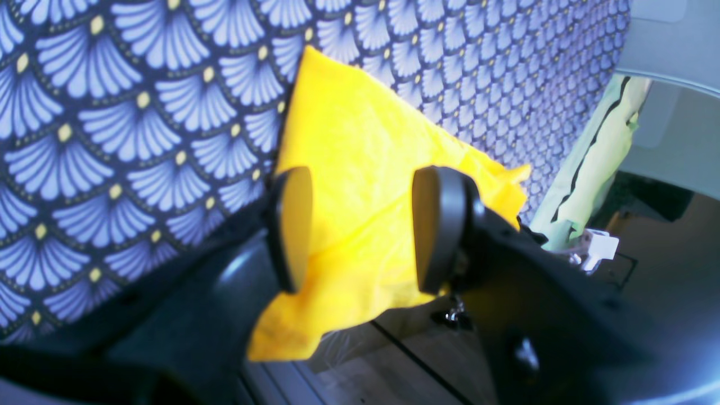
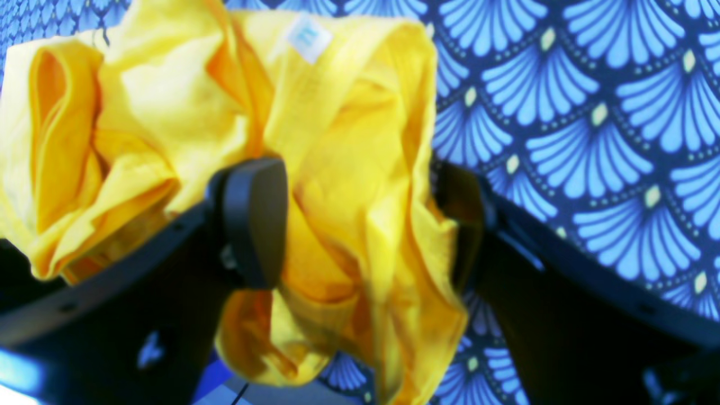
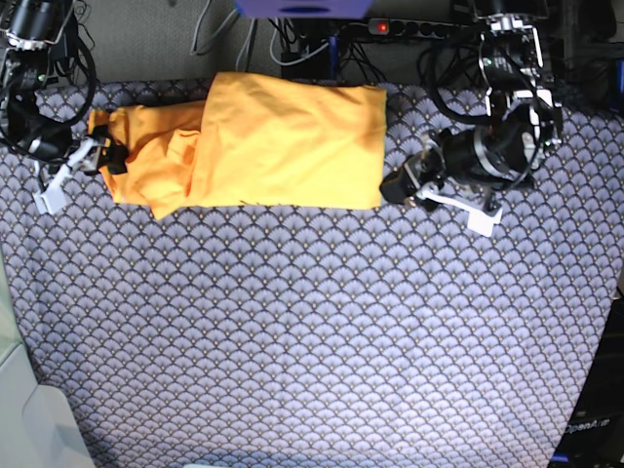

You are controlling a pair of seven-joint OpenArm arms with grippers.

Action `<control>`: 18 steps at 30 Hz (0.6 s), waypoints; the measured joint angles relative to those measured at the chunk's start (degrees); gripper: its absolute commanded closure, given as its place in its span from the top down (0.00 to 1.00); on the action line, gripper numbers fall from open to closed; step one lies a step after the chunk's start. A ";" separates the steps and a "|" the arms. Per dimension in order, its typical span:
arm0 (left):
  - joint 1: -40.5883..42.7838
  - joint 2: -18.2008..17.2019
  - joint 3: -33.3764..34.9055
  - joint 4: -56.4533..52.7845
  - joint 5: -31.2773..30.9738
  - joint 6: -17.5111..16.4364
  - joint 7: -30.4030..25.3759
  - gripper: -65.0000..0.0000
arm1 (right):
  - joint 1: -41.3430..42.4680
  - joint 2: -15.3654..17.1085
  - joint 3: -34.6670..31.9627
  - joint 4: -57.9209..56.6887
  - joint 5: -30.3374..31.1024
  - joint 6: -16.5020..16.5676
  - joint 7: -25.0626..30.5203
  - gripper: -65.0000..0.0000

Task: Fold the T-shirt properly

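Observation:
The yellow-orange T-shirt [image 3: 283, 136] lies across the back of the table, folded into a band, its left end bunched. My right gripper [image 3: 105, 156] is at that bunched end. In the right wrist view its jaws stand wide around a crumpled wad of T-shirt [image 2: 169, 101] with a white label [image 2: 308, 35], so the right gripper [image 2: 357, 225] is open; cloth hides part of one finger. My left gripper [image 3: 398, 187] sits at the shirt's lower right corner. In the left wrist view the left gripper [image 1: 365, 228] is open, the flat T-shirt [image 1: 360, 140] corner showing between its pads.
The blue-grey scallop-patterned table cover [image 3: 312, 331] spreads over the whole table. Cables and a power strip [image 3: 390, 27] run along the back edge. A pale green cloth [image 1: 596, 157] hangs past the table's edge, with wooden floor [image 1: 394, 360] below.

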 measured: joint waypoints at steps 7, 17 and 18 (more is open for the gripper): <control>-0.31 0.11 0.02 -1.14 -0.07 0.00 -0.46 0.44 | -0.13 -0.68 0.09 0.35 0.72 -0.02 -0.76 0.63; -0.50 0.15 0.11 -3.13 -0.02 0.00 -0.66 0.44 | 0.35 -1.22 0.09 0.50 1.07 0.00 -2.93 0.57; -0.50 0.13 0.11 -3.13 0.00 0.00 -0.68 0.44 | 0.55 -1.25 0.09 0.48 1.09 0.00 -3.10 0.57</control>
